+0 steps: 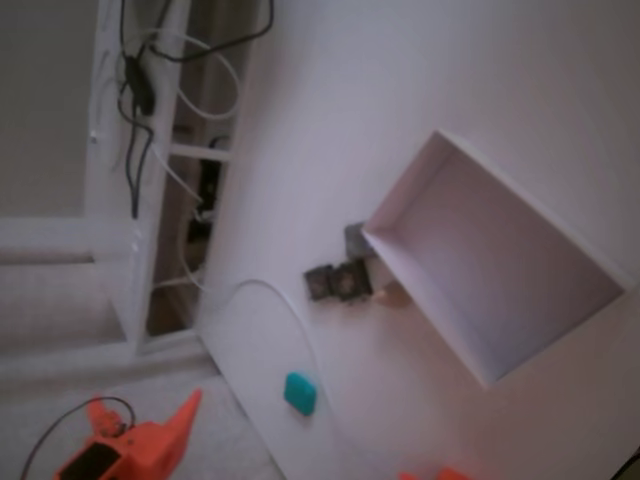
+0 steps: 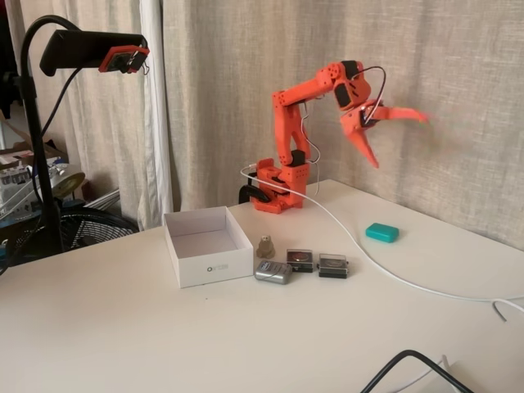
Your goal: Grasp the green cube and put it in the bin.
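Here the gripper (image 2: 391,139) hangs high in the air with its jaws spread wide and nothing between them. Well below, and apart from it, the green cube (image 2: 381,232) lies on the white table (image 2: 246,336), just beside a white cable (image 2: 344,233). The bin (image 2: 206,246) stands farther left, beyond some small grey gadgets (image 2: 303,264).

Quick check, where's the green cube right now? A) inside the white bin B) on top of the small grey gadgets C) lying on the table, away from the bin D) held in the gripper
C: the green cube lies on the bare table beside the white cable, well apart from the bin, while the gripper hangs open and empty in the air above.
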Robot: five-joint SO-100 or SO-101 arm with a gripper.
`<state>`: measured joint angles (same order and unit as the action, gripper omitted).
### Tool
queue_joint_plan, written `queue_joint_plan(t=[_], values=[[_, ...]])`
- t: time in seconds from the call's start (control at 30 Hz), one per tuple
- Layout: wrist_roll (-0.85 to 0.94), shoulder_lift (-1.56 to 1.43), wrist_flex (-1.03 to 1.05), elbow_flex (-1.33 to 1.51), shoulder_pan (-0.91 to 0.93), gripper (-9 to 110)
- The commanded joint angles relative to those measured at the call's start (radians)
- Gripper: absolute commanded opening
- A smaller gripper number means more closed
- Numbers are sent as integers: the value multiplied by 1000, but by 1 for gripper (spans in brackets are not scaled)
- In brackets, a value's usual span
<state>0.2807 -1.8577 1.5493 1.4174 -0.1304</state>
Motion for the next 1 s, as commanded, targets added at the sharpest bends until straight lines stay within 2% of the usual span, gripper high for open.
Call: queue_joint_plan(t=[0.0,0.6,0.73,0.97], values=[[-6,3,95,-48,-15,79],[-11,107,270,-239,-17,80],[5,104,221,-227,5,80],[132,126,123,-241,3,80]])
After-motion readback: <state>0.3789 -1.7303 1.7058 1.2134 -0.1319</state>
